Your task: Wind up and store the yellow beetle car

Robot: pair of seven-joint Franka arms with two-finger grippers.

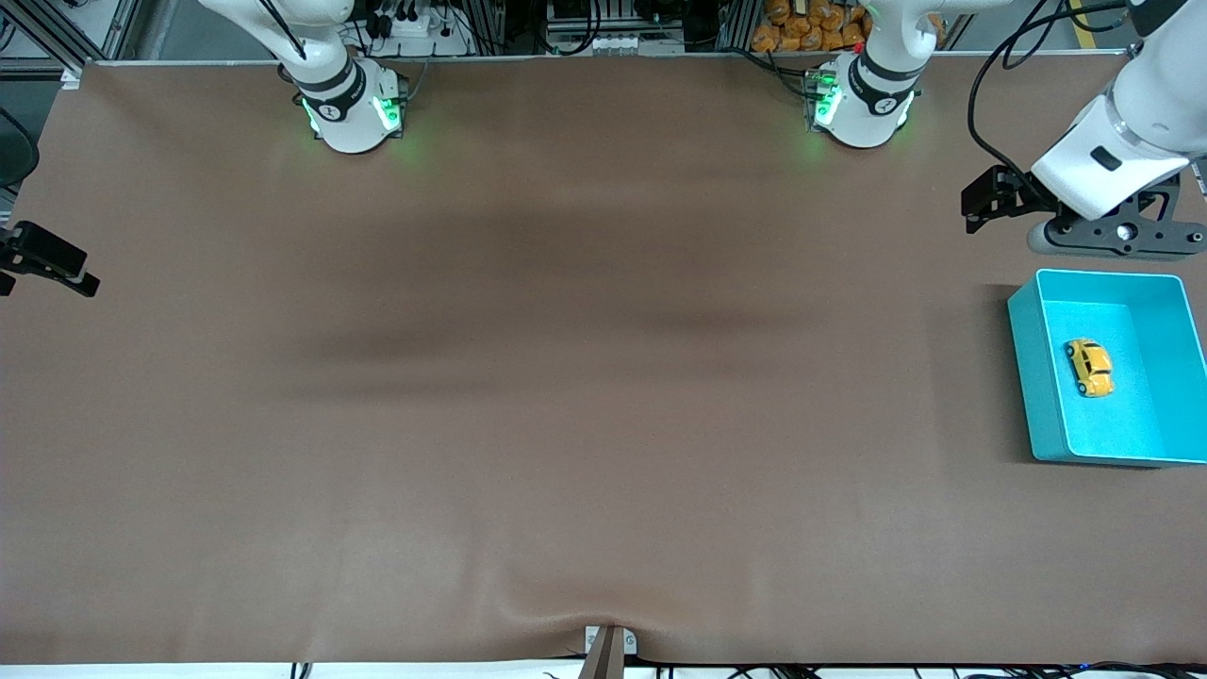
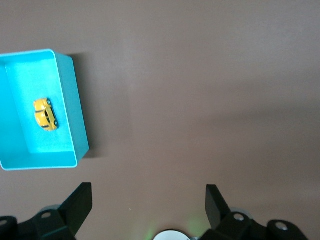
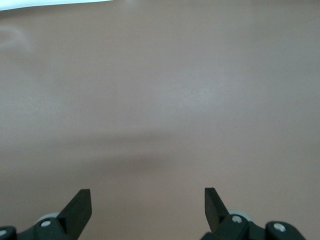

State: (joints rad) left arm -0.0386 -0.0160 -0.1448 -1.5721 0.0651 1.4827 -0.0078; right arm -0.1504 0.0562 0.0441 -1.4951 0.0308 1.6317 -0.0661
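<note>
The yellow beetle car (image 1: 1089, 367) (image 2: 45, 114) lies on the floor of the turquoise bin (image 1: 1026, 358) (image 2: 76, 117), which stands at the left arm's end of the table. My left gripper (image 1: 985, 200) (image 2: 148, 192) hangs open in the air over bare table beside the bin, on the bases' side of it, with nothing between its fingers. My right gripper (image 1: 52, 262) (image 3: 147, 197) waits open over the right arm's end of the table, with only brown table surface under it.
The two arm bases (image 1: 354, 113) (image 1: 860, 104) stand along the table's edge farthest from the front camera. A small bracket (image 1: 608, 649) sits at the middle of the edge nearest to it. Brown cloth (image 1: 566, 377) covers the table.
</note>
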